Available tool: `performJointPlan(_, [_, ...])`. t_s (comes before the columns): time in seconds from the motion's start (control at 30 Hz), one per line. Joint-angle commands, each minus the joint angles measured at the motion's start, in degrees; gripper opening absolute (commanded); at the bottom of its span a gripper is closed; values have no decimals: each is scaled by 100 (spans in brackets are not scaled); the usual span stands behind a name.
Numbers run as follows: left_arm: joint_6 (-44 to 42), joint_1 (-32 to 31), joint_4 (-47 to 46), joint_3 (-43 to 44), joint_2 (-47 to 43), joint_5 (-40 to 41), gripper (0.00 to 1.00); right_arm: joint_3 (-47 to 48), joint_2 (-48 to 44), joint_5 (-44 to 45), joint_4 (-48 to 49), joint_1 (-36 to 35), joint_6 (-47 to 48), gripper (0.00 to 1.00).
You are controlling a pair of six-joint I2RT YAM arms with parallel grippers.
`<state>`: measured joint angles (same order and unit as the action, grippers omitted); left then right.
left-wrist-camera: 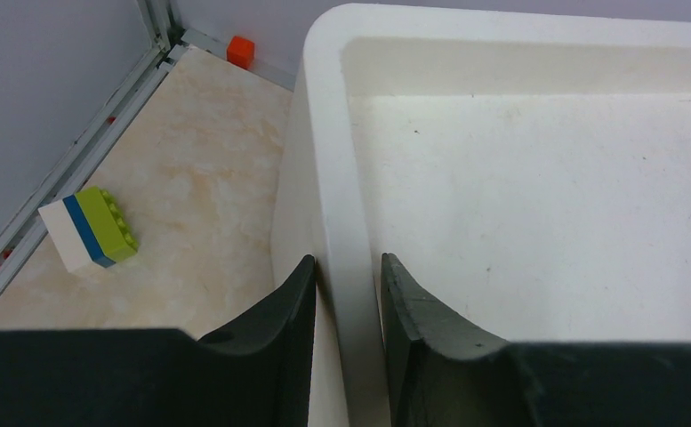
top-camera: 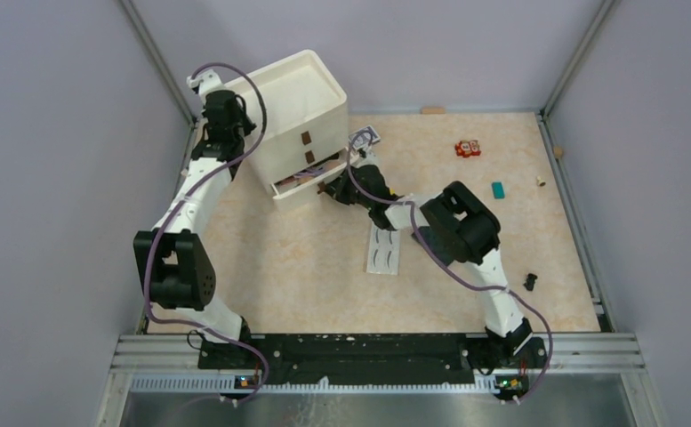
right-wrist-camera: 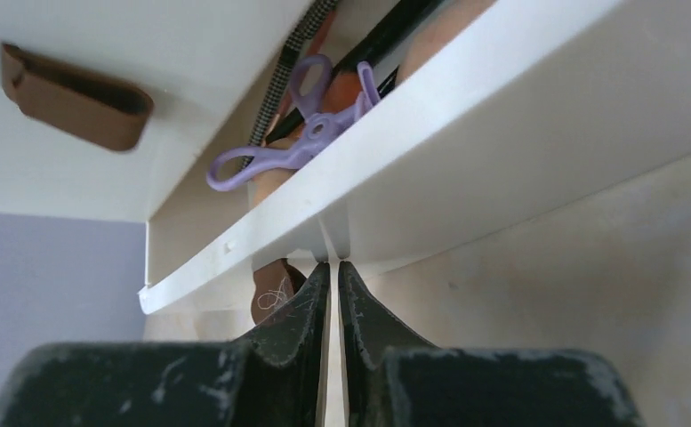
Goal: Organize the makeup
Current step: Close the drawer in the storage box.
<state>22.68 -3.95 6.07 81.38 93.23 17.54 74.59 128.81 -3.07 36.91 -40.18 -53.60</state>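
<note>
- The purple curler (right-wrist-camera: 310,138) lies in the open bottom drawer (right-wrist-camera: 502,116), its loops up against the front wall, with thin black brushes (right-wrist-camera: 395,27) slanting behind it.
- The white false-eyelash card (top-camera: 383,249) lies flat on the table (top-camera: 306,276), apart from the drawer and partly under the right arm.
- The right gripper (right-wrist-camera: 333,294) sits right at the drawer's front, just below its lip. Its fingers are almost together with only a thin white sliver between them, and whether they pinch anything cannot be told.
- The left gripper (left-wrist-camera: 349,294) is clamped on the top rim of the white drawer unit (top-camera: 301,107), one finger outside the wall and one inside the tray.
- A brown handle (right-wrist-camera: 75,98) shows on the drawer above.
- A patterned card box (top-camera: 365,136) lies just beside the unit. Red blocks (top-camera: 468,149) and a teal block (top-camera: 498,189) lie well to the right.
- A green, blue and white block (left-wrist-camera: 92,229) and an orange block (left-wrist-camera: 241,50) sit by the walls behind the unit.
</note>
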Motion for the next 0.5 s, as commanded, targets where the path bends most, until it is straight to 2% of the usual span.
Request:
performJointPlan(0.0, [0, -355, 395, -211, -272, -752, 0, 829, 270, 119, 452, -25, -37, 7])
performJointPlan(0.3, [-57, -406, 489, -234, -331, -778, 0, 2138, 1031, 233, -229, -25, 118, 10])
performJointPlan(0.4, [-70, -405, 522, -229, -363, -792, 0, 2178, 1080, 252, -240, -16, 152, 10])
performJointPlan(0.47, [-70, -405, 599, -207, -382, -784, 0, 1861, 889, 279, -35, -12, 242, 10])
